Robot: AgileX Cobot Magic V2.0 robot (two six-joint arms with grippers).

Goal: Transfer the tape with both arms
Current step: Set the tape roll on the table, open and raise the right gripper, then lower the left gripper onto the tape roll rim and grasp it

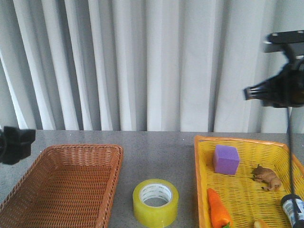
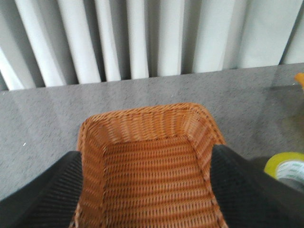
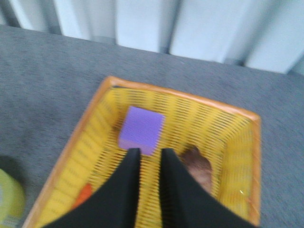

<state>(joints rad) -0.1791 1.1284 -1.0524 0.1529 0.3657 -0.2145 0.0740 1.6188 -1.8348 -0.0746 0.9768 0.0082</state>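
**Tape flat on the surface, both arms empty**

The tape (image 1: pixel 156 202) lies between the brown basket (image 1: pixel 66 183) and the yellow basket (image 1: pixel 247 190). Left gripper (image 2: pixel 147 190) has its jaws wide apart above the brown basket. Right gripper (image 3: pixel 148 156) has its jaws nearly together, empty, above the purple cube (image 3: pixel 141 129).

We find the tape (image 1: pixel 156 202) on the table (image 1: pixel 156 142), between the wicker basket (image 1: pixel 61 187) on its left and the tray (image 1: pixel 247 190) on its right; a cube (image 1: pixel 225 159) lies in the tray.

The yellow tape (image 1: pixel 155 202) lies flat on the grey table, its white core upward.
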